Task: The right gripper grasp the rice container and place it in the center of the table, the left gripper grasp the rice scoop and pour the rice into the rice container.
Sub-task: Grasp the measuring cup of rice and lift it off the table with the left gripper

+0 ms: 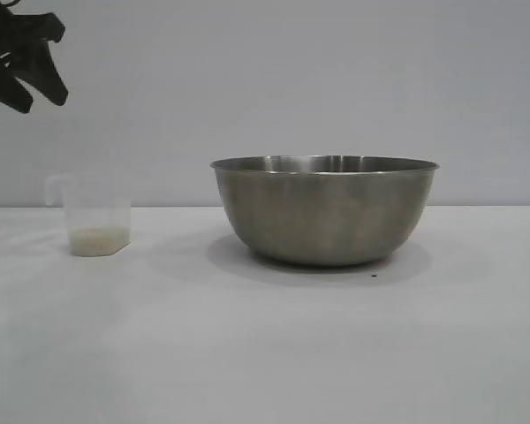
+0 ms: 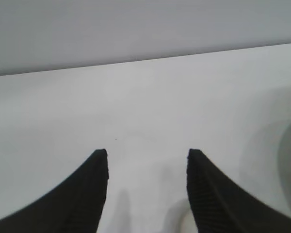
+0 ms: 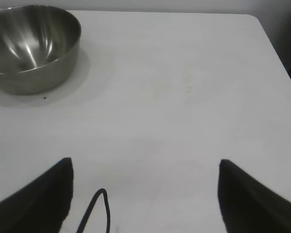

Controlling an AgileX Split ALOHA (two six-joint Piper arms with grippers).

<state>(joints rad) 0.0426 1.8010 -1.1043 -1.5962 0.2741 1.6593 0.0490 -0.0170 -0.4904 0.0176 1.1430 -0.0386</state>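
Sitting mid-table already, your bowl [image 1: 325, 212] is waiting empty; your left gripper [image 2: 146, 162] is hanging open, holding nothing, above the cup [image 1: 95, 216] of rice [image 1: 98, 238], while your right gripper [image 3: 145, 167] is idling wide open nearby, pouring undone

You only get the tip of the left gripper [image 1: 26, 62] in the exterior view, up above the rice scoop [image 1: 95, 216]; the frame's edge cuts off its arm. The right gripper does not reach that view at all. From the left wrist, the rice scoop [image 2: 182, 221] is a pale blur at the frame's edge beside one finger [image 2: 211, 194], and the rice container [image 2: 290, 165] is a soft grey smear, cropped. From the right wrist, the container [image 3: 31, 46] loses part of its rim to the frame's edge, and its inside shows only glare.
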